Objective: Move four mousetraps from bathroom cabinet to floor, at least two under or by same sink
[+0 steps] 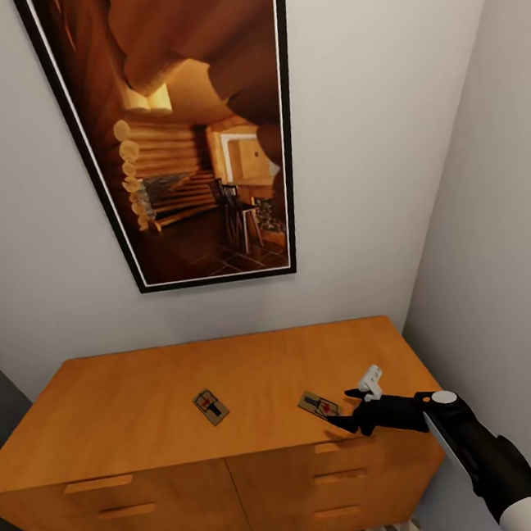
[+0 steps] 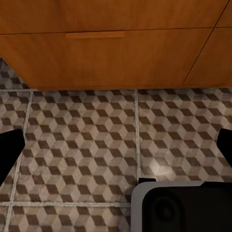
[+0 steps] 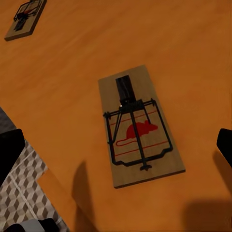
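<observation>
The orange-brown cabinet (image 1: 133,404) stands against the wall. Two mousetraps lie flat on its top: one near the middle (image 1: 210,406) and one toward the right front edge (image 1: 318,405). My right gripper (image 1: 341,409) is open just to the right of that second trap, low over the top. In the right wrist view this mousetrap (image 3: 140,128) lies between the spread fingers (image 3: 9,150) of the right gripper (image 3: 117,147), untouched, with the other trap (image 3: 25,19) farther off. My left gripper (image 2: 116,147) hangs open over the bathroom floor (image 2: 87,130). The bathroom sink is out of view.
A large framed picture (image 1: 193,133) hangs on the wall above the cabinet. A side wall (image 1: 492,231) closes in at the cabinet's right end. Drawer fronts with bar handles (image 2: 95,35) face me, and the robot's base (image 2: 183,208) is below the left gripper.
</observation>
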Controlling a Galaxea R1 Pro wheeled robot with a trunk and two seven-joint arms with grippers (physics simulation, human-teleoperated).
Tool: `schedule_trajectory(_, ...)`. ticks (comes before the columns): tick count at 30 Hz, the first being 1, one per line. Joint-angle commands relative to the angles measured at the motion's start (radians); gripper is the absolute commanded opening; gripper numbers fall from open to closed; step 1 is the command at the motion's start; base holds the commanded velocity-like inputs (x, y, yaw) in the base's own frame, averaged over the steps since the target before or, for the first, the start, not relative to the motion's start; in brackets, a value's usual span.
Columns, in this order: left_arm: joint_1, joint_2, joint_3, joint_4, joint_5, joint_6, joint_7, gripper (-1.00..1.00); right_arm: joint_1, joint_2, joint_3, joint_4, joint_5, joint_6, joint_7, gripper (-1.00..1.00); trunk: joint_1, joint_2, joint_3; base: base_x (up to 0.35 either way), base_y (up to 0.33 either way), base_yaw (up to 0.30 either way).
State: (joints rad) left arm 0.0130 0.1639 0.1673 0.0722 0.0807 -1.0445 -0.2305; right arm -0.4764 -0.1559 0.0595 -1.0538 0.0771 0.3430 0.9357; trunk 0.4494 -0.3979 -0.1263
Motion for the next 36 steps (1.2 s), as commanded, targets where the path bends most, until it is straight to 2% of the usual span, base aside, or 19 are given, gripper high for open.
schedule_trajectory(1,-0.001,0.0,0.003,0.001,0.008,-0.003,-0.01,1.0,-0.001,0.0,0.0,-0.002,0.004,0.006,0.003,1.0,0.001,-0.002,-0.003,0.0,0.0,0.0)
schedule_trajectory(9,-0.001,0.0,0.003,0.002,0.008,-0.003,-0.01,1.0,-0.001,-0.001,0.0,-0.002,0.005,0.006,0.003,1.0,0.001,-0.002,-0.013,0.0,0.0,0.0)
schedule_trajectory(36,-0.001,0.0,0.003,0.001,0.008,-0.003,-0.01,1.0,-0.001,-0.013,-0.001,-0.002,0.006,0.005,0.003,1.0,0.001,-0.002,-0.021,0.0,0.0,0.0)
